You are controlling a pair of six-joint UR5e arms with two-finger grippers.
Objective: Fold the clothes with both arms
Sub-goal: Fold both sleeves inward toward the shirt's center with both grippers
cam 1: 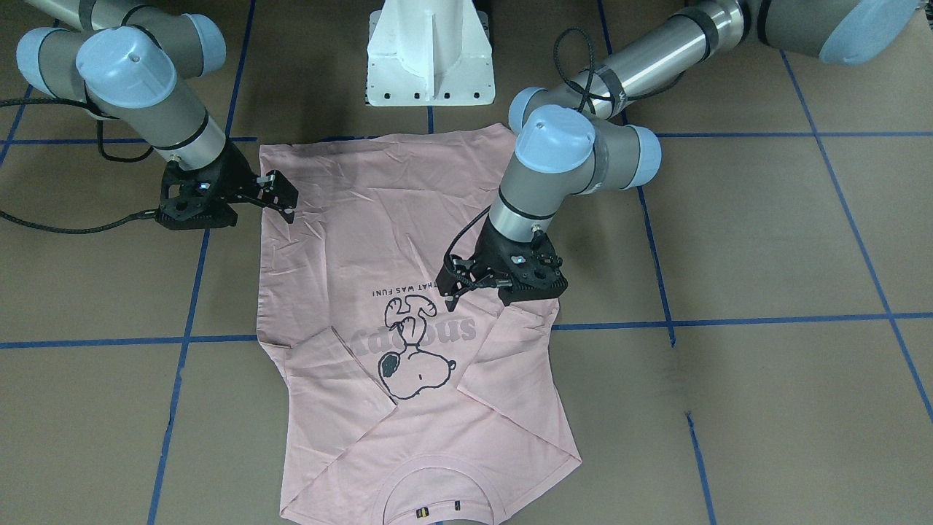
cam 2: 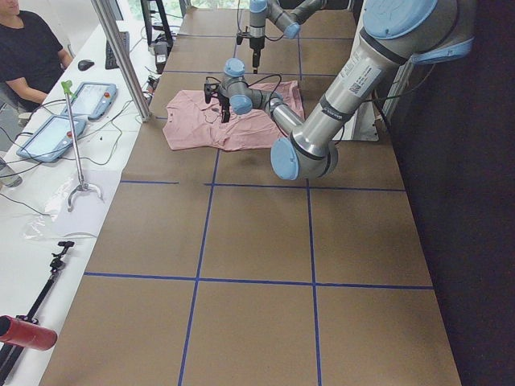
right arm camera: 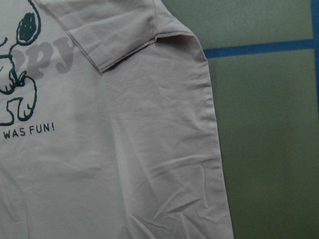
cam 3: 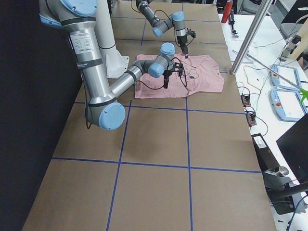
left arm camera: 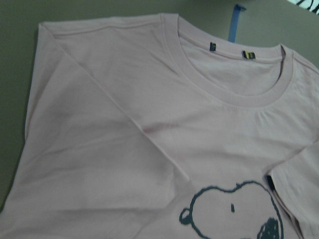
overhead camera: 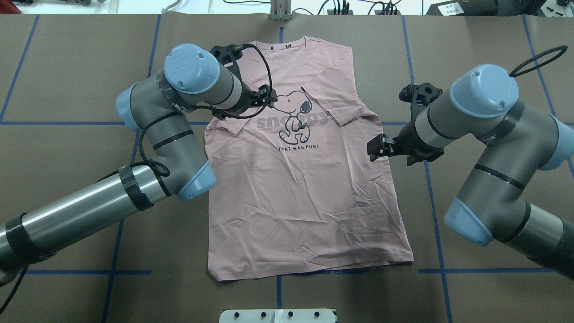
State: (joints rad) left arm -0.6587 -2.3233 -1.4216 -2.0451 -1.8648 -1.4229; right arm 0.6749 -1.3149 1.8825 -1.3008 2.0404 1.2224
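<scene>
The brown table (overhead camera: 67,67) carries the pink T-shirt (overhead camera: 291,197) flat at its centre. In the overhead view the collar is at 12 o'clock and both sleeves are folded inward. The right gripper (cam 1: 283,195) hangs at the shirt's 3 o'clock edge, jaws apart and empty. The left gripper (cam 1: 466,284) hovers over the chest near 10 o'clock, its jaws wide open and empty.

A long table (cam 2: 257,241) with a plain brown top runs up the middle, crossed by blue tape lines (cam 2: 197,277) in a grid. Down the left edge of the exterior left view stands a white bench (cam 2: 20,241) with 2 blue-edged tablets (cam 2: 50,135), loose cables and a slanting metal post (cam 2: 121,60). A black surface (cam 2: 483,201) fills the right edge. The light is even.
</scene>
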